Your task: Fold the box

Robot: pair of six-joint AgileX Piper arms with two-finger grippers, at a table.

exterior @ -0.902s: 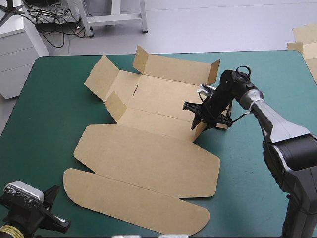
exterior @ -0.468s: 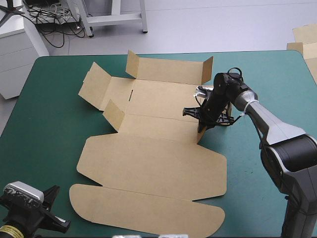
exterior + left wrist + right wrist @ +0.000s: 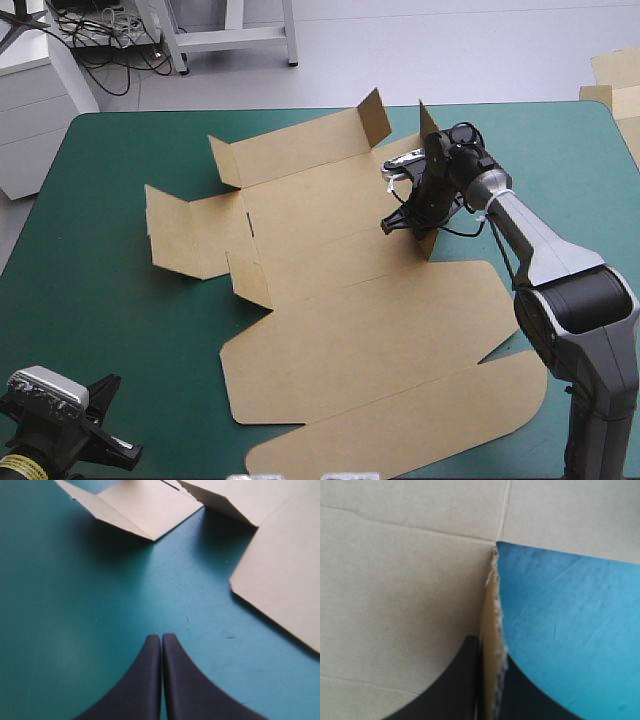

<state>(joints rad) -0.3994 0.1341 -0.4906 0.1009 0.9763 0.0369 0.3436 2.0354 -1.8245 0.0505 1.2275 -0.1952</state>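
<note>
Clamping the box edge, right jaws adjoin open teal-green cover.

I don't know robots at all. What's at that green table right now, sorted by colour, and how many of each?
Brown: 1, the box, a cut sheet with some flaps raised.
Black: 2, the left gripper, shut on nothing, and the right gripper, pinching a flap of the box.
Total: 3.

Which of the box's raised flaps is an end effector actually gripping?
The upright flap at the box's right end, pinched by the right end effector; the other raised flaps stand free.
</note>
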